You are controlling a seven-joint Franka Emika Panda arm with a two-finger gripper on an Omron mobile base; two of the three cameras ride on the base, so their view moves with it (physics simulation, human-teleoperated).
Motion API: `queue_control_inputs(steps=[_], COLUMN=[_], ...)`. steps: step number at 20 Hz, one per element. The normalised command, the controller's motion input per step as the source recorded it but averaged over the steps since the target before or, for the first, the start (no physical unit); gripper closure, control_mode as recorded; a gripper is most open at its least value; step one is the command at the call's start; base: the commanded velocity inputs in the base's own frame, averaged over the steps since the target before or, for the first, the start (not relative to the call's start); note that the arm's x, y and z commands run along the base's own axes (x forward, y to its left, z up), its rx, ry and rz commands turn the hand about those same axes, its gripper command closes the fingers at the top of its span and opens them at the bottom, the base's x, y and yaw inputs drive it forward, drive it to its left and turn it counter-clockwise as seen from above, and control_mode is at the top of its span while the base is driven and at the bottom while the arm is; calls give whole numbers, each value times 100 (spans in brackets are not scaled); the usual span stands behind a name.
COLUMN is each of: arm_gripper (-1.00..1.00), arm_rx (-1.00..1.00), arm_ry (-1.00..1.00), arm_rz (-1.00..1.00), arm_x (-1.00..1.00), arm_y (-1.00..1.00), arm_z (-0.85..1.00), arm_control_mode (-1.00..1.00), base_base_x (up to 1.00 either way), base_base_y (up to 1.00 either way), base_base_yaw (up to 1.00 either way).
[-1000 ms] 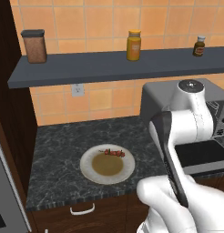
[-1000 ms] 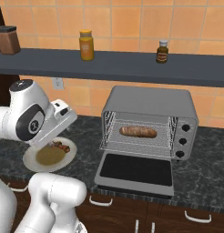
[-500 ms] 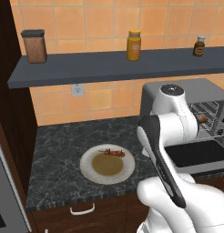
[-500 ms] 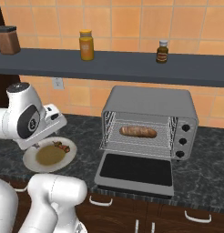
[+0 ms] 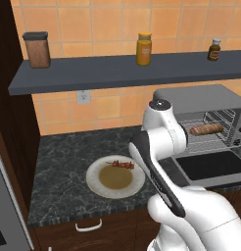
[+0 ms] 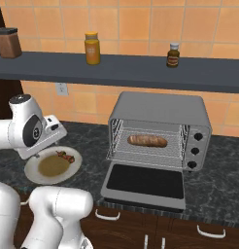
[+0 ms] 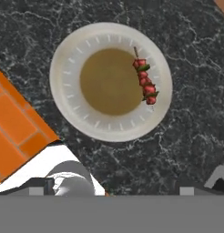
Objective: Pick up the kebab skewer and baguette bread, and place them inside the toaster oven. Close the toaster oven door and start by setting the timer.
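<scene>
hand view looks straight down on a white plate (image 7: pixel 68 68) with a brown centre, lying on the dark marbled surface (image 7: pixel 186 45). the kebab skewer (image 7: pixel 144 83) rests on the plate's right rim in this frame, red chunks strung along a thin stick. the fingers are spread wide and grip nothing, well above the plate.

left base view puts a brown jar (image 5: pixel 37 49) at the upper left on the dark shelf (image 5: pixel 93 73), then a yellow jar (image 5: pixel 144 48) and a small dark bottle (image 5: pixel 214 49) further right. at lower left of centre the plate (image 5: pixel 95 184) sits on the surface with the skewer (image 5: pixel 122 164) at its far edge. the white arm stands just right of the plate.

right base view has the plate (image 6: pixel 31 171) at left. at centre right stands the toaster oven (image 6: pixel 165 109), its door (image 6: pixel 144 185) folded down flat in front. the baguette bread (image 6: pixel 147 141) lies on the wire rack inside. knobs (image 6: pixel 196 151) line the oven's right side.
</scene>
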Motion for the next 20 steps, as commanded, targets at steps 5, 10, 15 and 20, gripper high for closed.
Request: queue_control_inputs(steps=[5, 10, 15, 20], arm_gripper=[-100, -100, -100, -100], arm_rx=[0, 0, 0, 0], arm_ry=[12, 15, 4, -3], arm_rz=[0, 1, 1, 0], arm_x=[61, 56, 56, 48], arm_y=[41, 12, 3, 4], arm_z=[-19, -38, -70, -68], arm_control_mode=[-100, -100, -100, -100], base_base_x=[0, 0, 0, 0], base_base_y=[0, 0, 0, 0], base_base_yaw=[0, 0, 0, 0])
